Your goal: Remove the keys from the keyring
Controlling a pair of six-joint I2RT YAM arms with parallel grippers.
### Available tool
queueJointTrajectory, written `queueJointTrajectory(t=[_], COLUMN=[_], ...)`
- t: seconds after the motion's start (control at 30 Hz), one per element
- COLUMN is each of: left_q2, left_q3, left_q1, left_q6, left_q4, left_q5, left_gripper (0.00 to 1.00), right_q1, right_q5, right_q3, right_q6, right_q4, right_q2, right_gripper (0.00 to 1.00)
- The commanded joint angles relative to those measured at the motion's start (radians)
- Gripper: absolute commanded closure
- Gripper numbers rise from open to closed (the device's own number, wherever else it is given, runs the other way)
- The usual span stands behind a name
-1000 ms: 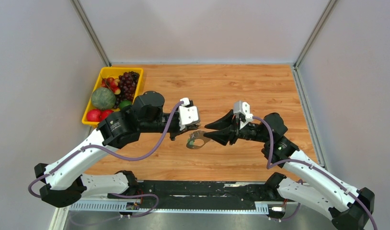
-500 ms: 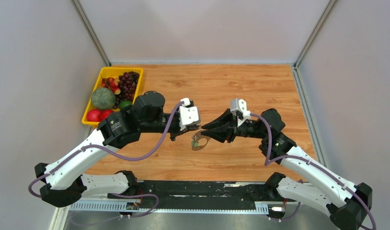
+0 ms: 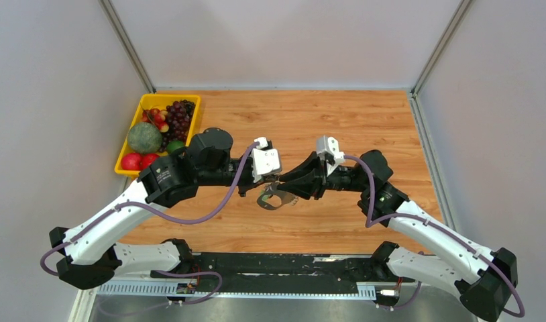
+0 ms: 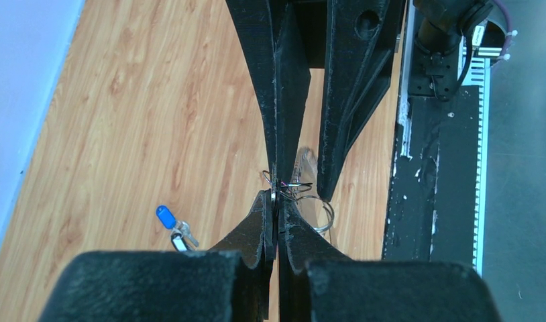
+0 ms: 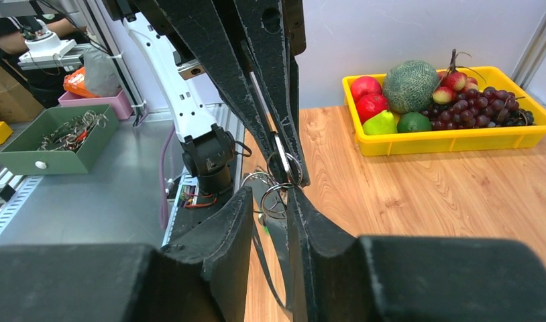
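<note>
As both arms meet high over the middle of the desk (image 3: 337, 121), the keyring (image 4: 317, 213) is held between their tips.
The left fingers (image 4: 263, 221) are closed tight on a thin wire of the ring; the right fingers (image 5: 240, 221) stand partly apart, straddling nearby loops without visibly clamping. Best, I judge, that the left acts as anchor while the right closes on one coil only and eases it away, since catching several loops could tangle them. A blue-headed key (image 4: 166, 217) with small silvery keys beside it lies on the desk, apart from the ring on its far side. Off the near edge, a green bin (image 5: 29, 157) holds tangled metal pieces. At the far left corner, a yellow tray (image 5: 451, 142) holds a melon (image 5: 409, 86), red apples (image 5: 366, 87), a lime and grapes (image 5: 481, 111).
</note>
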State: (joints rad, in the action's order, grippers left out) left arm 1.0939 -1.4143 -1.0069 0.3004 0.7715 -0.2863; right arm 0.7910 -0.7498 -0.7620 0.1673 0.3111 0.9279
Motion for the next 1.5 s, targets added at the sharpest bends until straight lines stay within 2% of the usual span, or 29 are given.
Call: queueJointTrajectory(t=[0.0, 0.2, 0.47, 0.87, 0.97, 1.1, 1.33, 1.47], left_q2=[0.002, 0.003, 0.004, 0.013, 0.007, 0.004, 0.026, 0.055], left_q3=[-0.017, -0.022, -0.025, 0.002, -0.007, -0.020, -0.041, -0.070], left_q1=[-0.011, -0.013, -0.013, -0.015, -0.014, -0.014, -0.014, -0.014], left_q6=[0.004, 0.007, -0.017, -0.101, -0.100, -0.085, -0.119, -0.174], left_q4=[-0.050, -0.044, -0.013, -0.046, -0.050, -0.038, -0.021, 0.009], left_q5=[0.011, 0.023, 0.084, 0.025, 0.035, 0.049, 0.047, 0.071], left_gripper=[1.00, 1.00, 1.00, 1.00, 1.00, 1.00, 1.00, 1.00], right_q1=[0.020, 0.020, 0.020, 0.020, 0.019, 0.019, 0.020, 0.025], right_q5=[-0.009, 0.052, 0.073, 0.044, 0.033, 0.029, 0.045, 0.106], right_q3=[-0.039, -0.040, 0.001, 0.087, 0.079, 0.078, 0.078, 0.081], right_q6=[0.022, -0.005, -0.041, -0.092, -0.096, -0.109, -0.145, -0.192], right_q4=[0.050, 0.007, -0.001, 0.104, 0.074, 0.047, 0.026, 0.012], right_q2=[0.006, -0.005, -0.081, -0.162, -0.162, -0.171, -0.185, -0.191], right_gripper=[0.74, 1.00, 1.00, 1.00, 0.91, 1.00, 1.00, 1.00])
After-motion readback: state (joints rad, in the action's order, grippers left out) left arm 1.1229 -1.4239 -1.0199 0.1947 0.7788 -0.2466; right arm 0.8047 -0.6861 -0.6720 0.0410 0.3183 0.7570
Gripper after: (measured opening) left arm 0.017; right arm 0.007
